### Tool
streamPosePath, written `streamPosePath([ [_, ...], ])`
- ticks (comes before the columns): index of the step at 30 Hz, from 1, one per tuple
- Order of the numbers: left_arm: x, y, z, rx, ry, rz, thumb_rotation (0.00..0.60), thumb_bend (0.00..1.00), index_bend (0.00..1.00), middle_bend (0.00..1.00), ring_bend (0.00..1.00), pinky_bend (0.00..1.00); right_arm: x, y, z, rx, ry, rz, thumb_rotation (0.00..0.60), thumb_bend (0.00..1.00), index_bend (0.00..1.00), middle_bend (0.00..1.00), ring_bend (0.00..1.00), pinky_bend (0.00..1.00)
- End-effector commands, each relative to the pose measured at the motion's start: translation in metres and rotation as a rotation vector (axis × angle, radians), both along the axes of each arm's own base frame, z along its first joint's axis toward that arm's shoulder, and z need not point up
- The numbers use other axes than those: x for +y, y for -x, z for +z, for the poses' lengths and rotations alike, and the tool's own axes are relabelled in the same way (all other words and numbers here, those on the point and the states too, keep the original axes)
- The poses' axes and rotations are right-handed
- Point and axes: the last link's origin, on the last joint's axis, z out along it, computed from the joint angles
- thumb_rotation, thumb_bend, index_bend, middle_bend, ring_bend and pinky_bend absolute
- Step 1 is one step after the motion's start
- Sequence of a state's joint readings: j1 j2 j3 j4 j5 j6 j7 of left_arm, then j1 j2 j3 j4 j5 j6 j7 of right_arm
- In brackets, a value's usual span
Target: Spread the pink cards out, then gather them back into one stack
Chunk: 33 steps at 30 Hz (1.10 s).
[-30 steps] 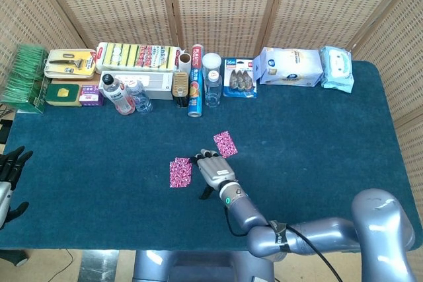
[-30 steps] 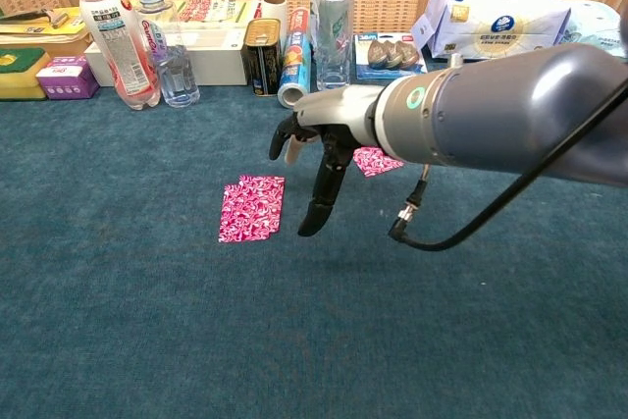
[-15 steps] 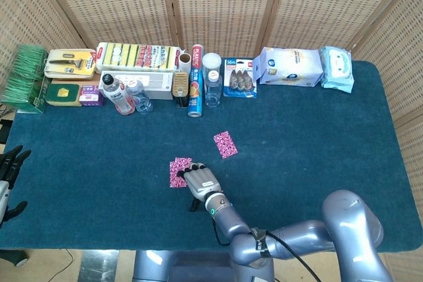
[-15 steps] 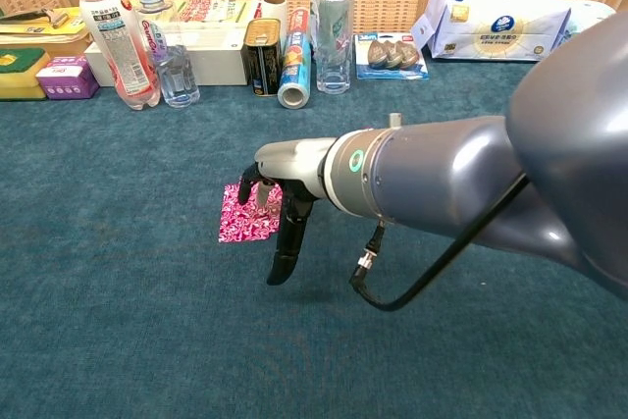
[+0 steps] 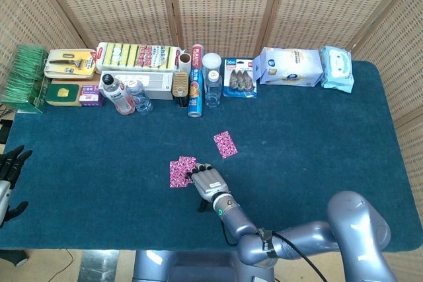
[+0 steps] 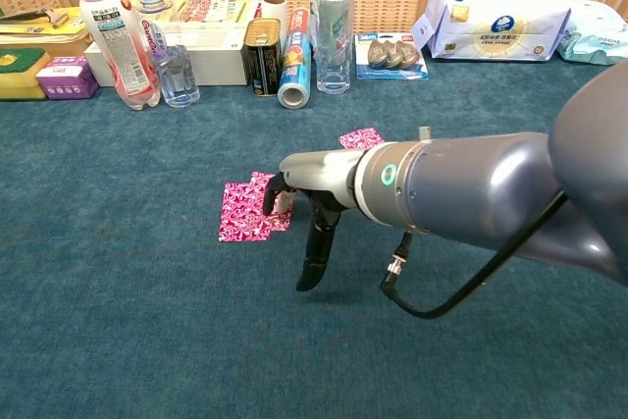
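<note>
Two overlapping pink cards (image 6: 253,209) under right hand (image 6: 312,205) fingers (image 6: 283,195), pressing, grasping nothing

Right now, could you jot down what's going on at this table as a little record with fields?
Cards near hand: pink cards partly fanned on the blue table
Separate card: lone pink card further back, apart
Right hand: fingertips on the fanned cards' right edge
Left hand: at the table's left edge, touching nothing
Back row: bottles, sponge packs, wipes
</note>
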<state>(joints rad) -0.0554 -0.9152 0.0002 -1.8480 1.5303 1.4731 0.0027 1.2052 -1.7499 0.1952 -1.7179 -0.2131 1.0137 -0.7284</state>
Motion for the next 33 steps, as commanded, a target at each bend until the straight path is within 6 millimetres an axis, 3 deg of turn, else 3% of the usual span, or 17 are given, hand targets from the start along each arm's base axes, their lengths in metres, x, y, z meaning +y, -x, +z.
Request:
streamPosePath([
  [1,0.000,0.000,0.000,0.001,0.000,0.001,0.600,0.05,0.00,0.00,0.00,0.05,-0.003,0.003,0.003,0.011,0.014,0.000,0.600,0.00,0.20,0.22,0.02,0.04],
  [13,0.001,0.000,-0.001,0.000,0.004,0.003,0.600,0.05,0.00,0.00,0.00,0.05,-0.019,0.019,0.018,0.041,0.074,-0.045,0.600,0.00,0.21,0.23,0.02,0.04],
  [23,0.001,0.000,-0.001,0.001,0.003,0.006,0.600,0.05,0.00,0.00,0.00,0.05,-0.020,-0.010,0.034,-0.063,0.093,-0.002,0.600,0.00,0.21,0.23,0.04,0.03],
  [33,0.001,0.000,0.000,-0.003,0.005,0.008,0.600,0.05,0.00,0.00,0.00,0.05,-0.015,-0.007,0.014,-0.021,0.073,0.010,0.600,0.00,0.22,0.22,0.03,0.04],
])
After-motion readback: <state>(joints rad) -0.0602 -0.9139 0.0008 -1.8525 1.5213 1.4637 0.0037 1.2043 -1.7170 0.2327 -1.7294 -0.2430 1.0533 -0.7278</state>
